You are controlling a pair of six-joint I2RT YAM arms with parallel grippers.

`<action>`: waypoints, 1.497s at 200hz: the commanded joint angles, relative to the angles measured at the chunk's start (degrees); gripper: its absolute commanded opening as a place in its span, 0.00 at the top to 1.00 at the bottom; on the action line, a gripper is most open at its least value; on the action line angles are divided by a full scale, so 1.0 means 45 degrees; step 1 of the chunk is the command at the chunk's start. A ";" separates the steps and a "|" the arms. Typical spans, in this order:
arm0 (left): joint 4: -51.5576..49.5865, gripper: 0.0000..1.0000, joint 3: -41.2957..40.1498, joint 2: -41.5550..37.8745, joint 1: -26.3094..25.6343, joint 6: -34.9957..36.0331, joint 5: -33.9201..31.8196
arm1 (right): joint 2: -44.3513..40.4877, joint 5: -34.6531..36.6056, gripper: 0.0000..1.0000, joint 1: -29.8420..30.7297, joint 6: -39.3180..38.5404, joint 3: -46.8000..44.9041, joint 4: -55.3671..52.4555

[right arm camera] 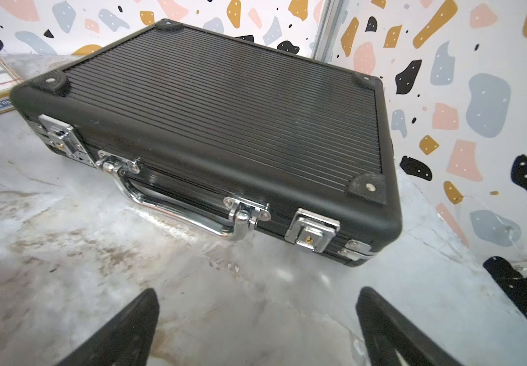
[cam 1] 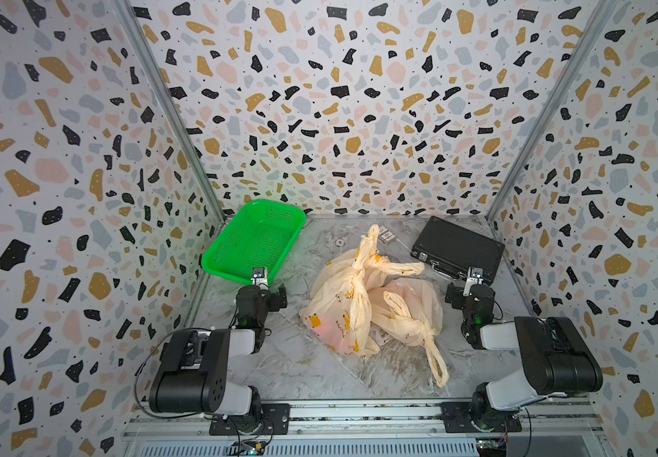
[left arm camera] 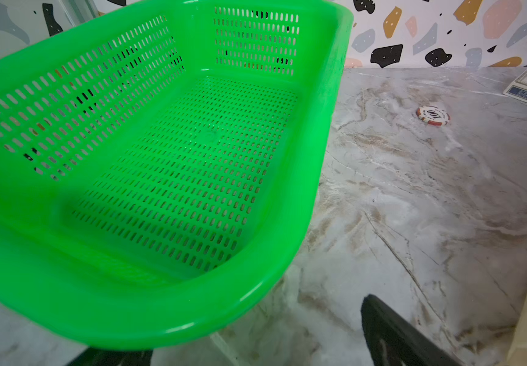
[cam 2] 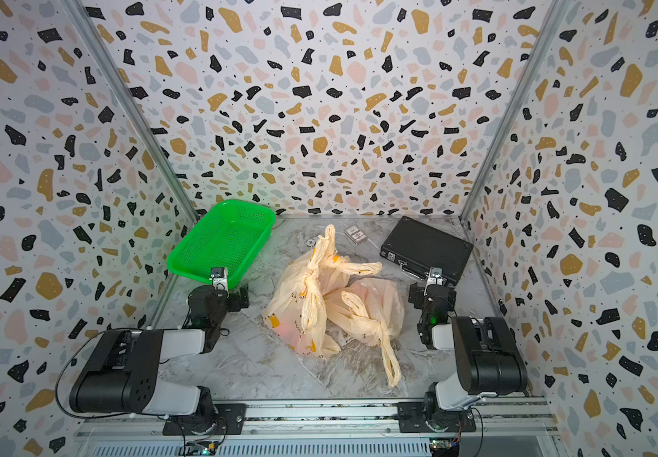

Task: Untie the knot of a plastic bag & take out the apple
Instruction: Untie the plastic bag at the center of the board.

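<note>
right wrist view first: right tool [right arm camera: 255,336] has its jaws spread wide with nothing between them, just bare table [right arm camera: 65,253], and the black case [right arm camera: 224,111] sits right ahead. left wrist only catches one finger clearly, but left tool [left arm camera: 243,345] reads as wide apart and empty too, right up by the near rim of the green basket [left arm camera: 160,326]. a poker chip [left arm camera: 433,114] lies further out.

in both top views the arms sit at either side and the goods lie between them: two knotted plastic bags mid-table, touching each other. left bag [cam 1: 335,312] has its knot [cam 1: 354,277] up top with two ears [cam 1: 402,270] sticking out. right bag [cam 1: 412,304] is knotted lower down, with a long tail [cam 1: 438,368] trailing toward the robot. a reddish patch [cam 1: 329,330] shows through the left bag. my guess is that's the apple, can't swear to it.

so nothing's started imo, and the step in hand is getting onto a knot. i'd go for the left bag: one tool pins the neck just under the knot, the other pinches an ear close in and feeds it back through. yanking the ear ends would likely just tighten it. the film looks thin and slippery, so grab a bunched bit and don't drag the neighbour bag along.
</note>
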 commanded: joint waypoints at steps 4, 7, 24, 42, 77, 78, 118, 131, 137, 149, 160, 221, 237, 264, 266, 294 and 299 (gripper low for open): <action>0.0647 0.01 0.0194 -0.0100 -0.0037 0.0123 0.0034 | -0.0008 -0.0001 0.00 0.0021 -0.0037 0.0262 0.0233; 0.0647 0.01 0.0194 -0.0092 -0.0032 0.0123 0.0036 | -0.0012 -0.0010 0.00 0.0018 -0.0047 0.0263 0.0233; 0.0647 0.01 0.0194 -0.0104 -0.0042 0.0136 0.0033 | -0.0017 -0.0012 0.00 0.0011 -0.0040 0.0258 0.0233; 0.0647 0.01 0.0204 -0.0104 -0.0036 0.0128 0.0027 | -0.0008 -0.0010 0.00 0.0024 -0.0048 0.0263 0.0233; 0.0647 0.01 0.0197 -0.0098 -0.0042 0.0126 0.0024 | -0.0012 -0.0005 0.00 0.0022 -0.0045 0.0263 0.0233; 0.0647 0.01 0.0196 -0.0094 -0.0042 0.0125 0.0020 | -0.0010 -0.0002 0.00 0.0015 -0.0041 0.0263 0.0224; 0.0636 0.01 0.0194 -0.0098 -0.0042 0.0123 0.0021 | -0.0009 0.0000 0.00 0.0028 -0.0037 0.0263 0.0233; 0.0627 0.01 0.0199 -0.0102 -0.0027 0.0122 0.0016 | -0.0027 0.0000 0.00 0.0018 -0.0042 0.0263 0.0236; 0.0627 0.01 0.0196 -0.0116 -0.0038 0.0123 0.0016 | -0.0027 0.0000 0.00 0.0019 -0.0043 0.0263 0.0252; 0.0627 0.01 0.0194 -0.0113 -0.0042 0.0118 0.0016 | -0.0027 -0.0010 0.00 0.0015 -0.0037 0.0251 0.0253; 0.0627 0.01 0.0196 -0.0092 -0.0042 0.0110 0.0016 | -0.0027 -0.0003 0.00 0.0015 -0.0040 0.0252 0.0253; 0.0719 0.01 0.0193 -0.0070 0.0017 0.0085 0.0079 | -0.0017 -0.0019 0.00 0.0013 -0.0037 0.0253 0.0269; 0.0807 0.01 0.0113 -0.0290 0.0017 -0.0060 -0.0257 | -0.0104 0.0082 0.00 0.0011 -0.0037 0.0191 0.0346; -0.0618 0.01 0.0095 -0.2017 -0.0171 0.0302 -0.0040 | -0.1535 0.1635 0.00 0.0058 0.0579 0.0166 -0.0890; -0.0641 0.01 0.0082 -0.2116 -0.0206 0.0314 -0.0066 | -0.1659 0.1737 0.00 0.0050 0.0624 0.0224 -0.1117; -0.2943 0.01 0.0598 -0.3694 -0.0444 0.0138 -0.0631 | -0.2884 0.2090 0.00 0.0054 0.1637 0.1554 -0.5200; -0.3191 0.01 0.0655 -0.3920 -0.0488 0.0093 -0.0655 | -0.3004 0.2215 0.00 0.0049 0.1921 0.1731 -0.5724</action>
